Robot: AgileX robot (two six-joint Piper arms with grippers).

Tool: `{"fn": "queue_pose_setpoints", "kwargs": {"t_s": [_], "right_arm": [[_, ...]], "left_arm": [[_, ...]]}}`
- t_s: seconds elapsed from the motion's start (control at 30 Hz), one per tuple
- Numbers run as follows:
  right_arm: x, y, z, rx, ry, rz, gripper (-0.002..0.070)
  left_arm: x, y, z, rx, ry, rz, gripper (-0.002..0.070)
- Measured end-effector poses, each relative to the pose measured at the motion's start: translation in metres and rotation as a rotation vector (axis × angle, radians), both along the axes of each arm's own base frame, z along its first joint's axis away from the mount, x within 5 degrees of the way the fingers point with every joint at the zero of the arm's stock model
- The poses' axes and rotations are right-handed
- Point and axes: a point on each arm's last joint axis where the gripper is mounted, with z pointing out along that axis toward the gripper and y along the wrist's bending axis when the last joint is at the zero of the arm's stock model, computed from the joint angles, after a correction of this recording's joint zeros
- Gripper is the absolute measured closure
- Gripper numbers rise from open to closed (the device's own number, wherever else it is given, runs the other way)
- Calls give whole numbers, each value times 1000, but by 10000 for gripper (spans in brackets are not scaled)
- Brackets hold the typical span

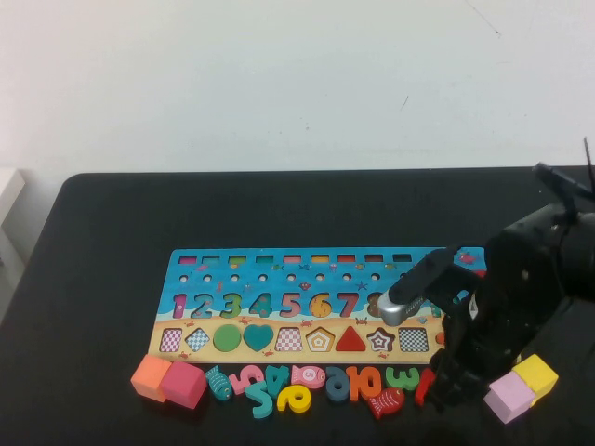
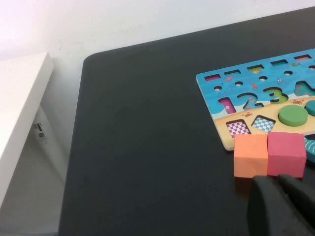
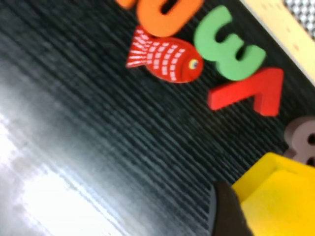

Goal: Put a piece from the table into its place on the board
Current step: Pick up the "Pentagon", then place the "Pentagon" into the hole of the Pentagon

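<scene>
Matte black right arm point(image 1: 521, 288) with a silver-grey cylindrical camera housing point(image 1: 402, 305).

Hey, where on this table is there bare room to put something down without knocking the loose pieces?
The table is bare left of the board and between the board and the far edge. It is crowded in front of the board: orange cube, pink cube, loose numbers, red fish. The right gripper hangs there by the yellow cube. The left gripper is raised above the table.

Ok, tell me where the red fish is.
High view, right of centre: red fish on the table below the green 3, beside the right gripper; left gripper is out of view.
</scene>
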Motion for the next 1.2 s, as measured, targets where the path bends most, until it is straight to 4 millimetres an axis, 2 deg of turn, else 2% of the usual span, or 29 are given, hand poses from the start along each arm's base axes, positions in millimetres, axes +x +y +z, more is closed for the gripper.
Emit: {"fn": "queue_pose_setpoints", "kwargs": {"t_s": [0.17,0.43,0.57,0.8,1.0,1.2], "right_arm": [[8,12,10,30,29,123,309],[60,50,24,92,3,220,309],[80,70,12,87,50,305,309],[96,99,-16,68,64,483,309],[105,108,-23,86,26,520,309],[104,115,-28,142,19,594,309]], "left_arm": [[0,0,0,0,0,0,676],[0,0,0,0,0,0,676],[0,0,0,3,0,-1,676],[0,0,0,3,0,-1,676],[0,0,0,3,0,-1,676],[0,0,0,3,0,-1,676]]}}
